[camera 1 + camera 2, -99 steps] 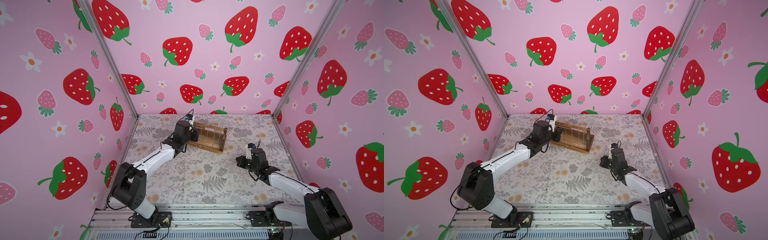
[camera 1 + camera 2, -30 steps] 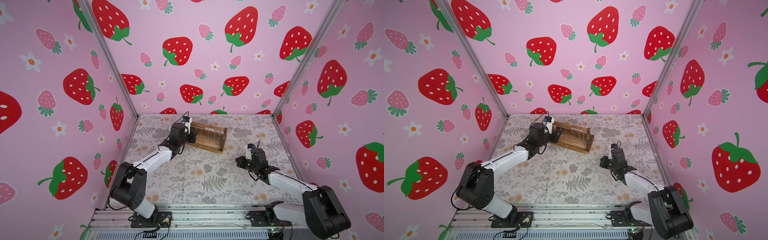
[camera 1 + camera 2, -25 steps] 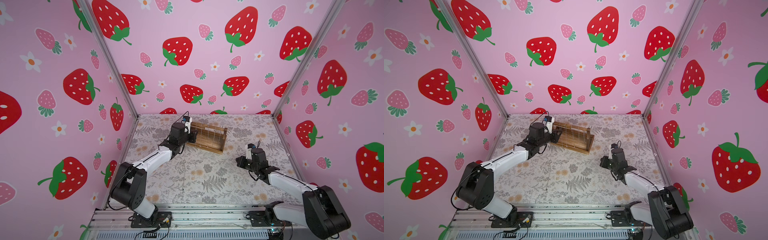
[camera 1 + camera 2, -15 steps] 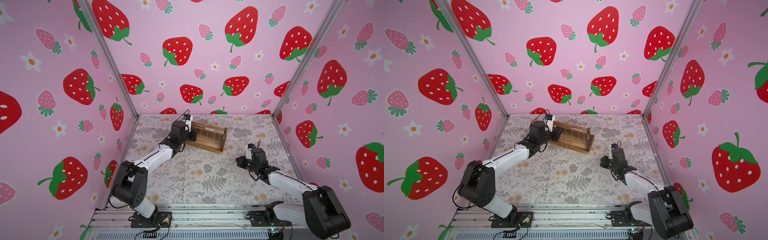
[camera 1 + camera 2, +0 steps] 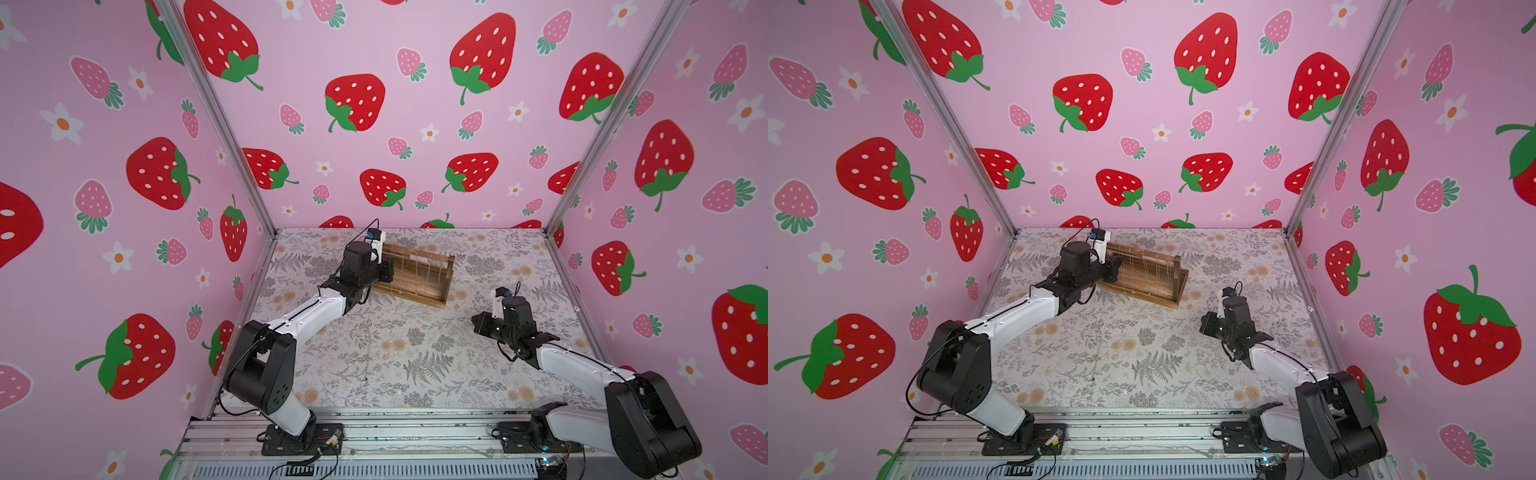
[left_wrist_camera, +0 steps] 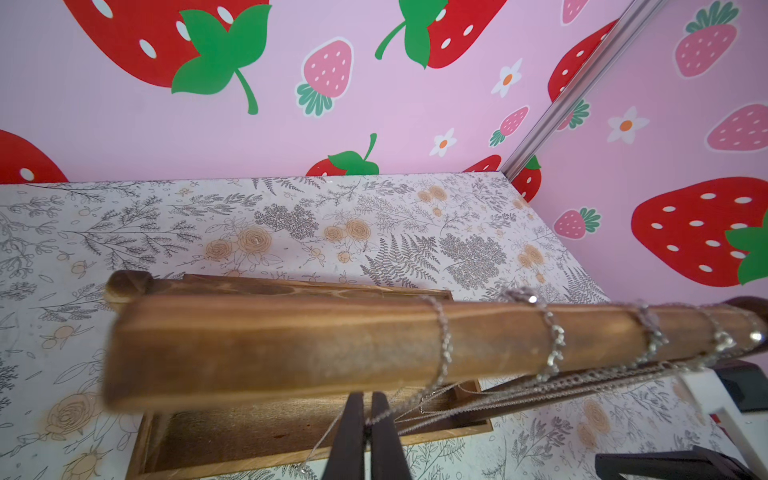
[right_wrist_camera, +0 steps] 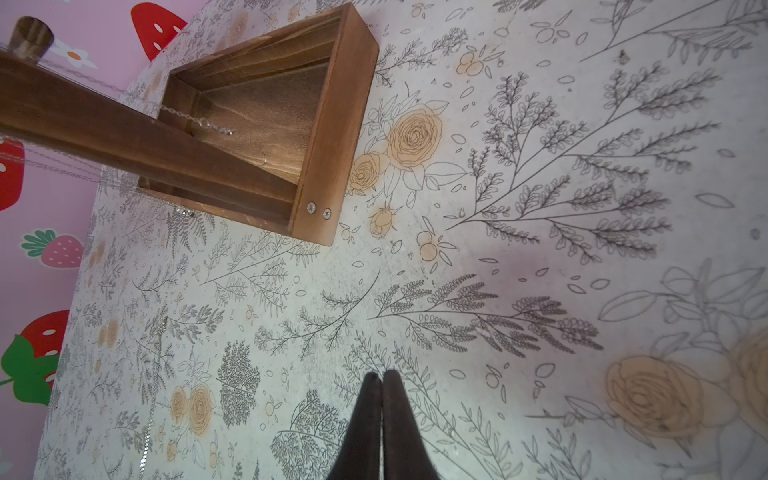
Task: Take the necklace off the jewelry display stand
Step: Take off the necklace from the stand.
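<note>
The brown wooden jewelry display stand (image 5: 432,286) (image 5: 1163,286) stands at the back of the table, and several silver chains hang over its top bar (image 6: 270,345). My left gripper (image 6: 366,397) (image 5: 388,270) sits just under the bar's left end. It is shut on the necklace (image 6: 445,336), whose thin chain runs from the bar down between the fingers. My right gripper (image 7: 381,374) (image 5: 478,322) (image 5: 1204,324) hovers over the mat to the right of the stand, shut with nothing in it. The stand's tray corner (image 7: 324,124) shows in the right wrist view.
Other chains (image 6: 552,332) hang further along the same bar. A thin chain (image 5: 366,357) lies on the floral mat in the front middle. Pink strawberry walls enclose the table on three sides, with metal posts (image 5: 582,174) at the back corners.
My left gripper has stayed under the stand's left end and shut on the necklace chain. The right arm has not moved.
</note>
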Action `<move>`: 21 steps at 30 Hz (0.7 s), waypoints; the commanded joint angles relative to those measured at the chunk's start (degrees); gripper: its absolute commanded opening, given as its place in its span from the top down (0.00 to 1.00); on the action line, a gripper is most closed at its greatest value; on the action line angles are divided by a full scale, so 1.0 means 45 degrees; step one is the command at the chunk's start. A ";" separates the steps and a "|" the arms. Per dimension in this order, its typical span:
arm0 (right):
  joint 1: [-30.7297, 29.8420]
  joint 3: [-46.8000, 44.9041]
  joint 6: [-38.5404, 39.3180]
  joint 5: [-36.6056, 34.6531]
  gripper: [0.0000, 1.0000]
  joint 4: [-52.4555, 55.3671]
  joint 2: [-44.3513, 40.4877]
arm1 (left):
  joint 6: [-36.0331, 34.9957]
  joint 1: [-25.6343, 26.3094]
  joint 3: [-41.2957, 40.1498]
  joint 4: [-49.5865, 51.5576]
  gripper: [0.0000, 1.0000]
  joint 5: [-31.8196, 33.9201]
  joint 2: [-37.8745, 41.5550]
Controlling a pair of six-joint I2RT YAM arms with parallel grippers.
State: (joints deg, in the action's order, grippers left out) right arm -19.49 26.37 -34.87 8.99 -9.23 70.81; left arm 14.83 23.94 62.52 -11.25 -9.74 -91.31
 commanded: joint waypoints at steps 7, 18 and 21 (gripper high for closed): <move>0.0053 0.0000 -0.0102 0.0149 0.93 -0.0135 -0.0207 | 0.0161 0.0005 0.2236 0.4519 1.00 0.3120 0.1294; 0.0068 -0.0079 -0.0044 0.0096 0.93 -0.0004 -0.0516 | 0.0078 -0.0360 0.2866 0.5795 1.00 0.3255 0.1356; 0.0072 -0.0097 0.0013 0.0247 0.93 -0.0097 -0.0497 | 0.0100 -0.0190 0.2531 0.6463 1.00 0.1232 0.2072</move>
State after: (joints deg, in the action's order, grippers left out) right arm -19.44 26.37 -34.94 9.50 -9.26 69.49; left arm 15.59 22.28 74.37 13.98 6.92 -85.65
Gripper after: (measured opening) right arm 0.068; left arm 0.048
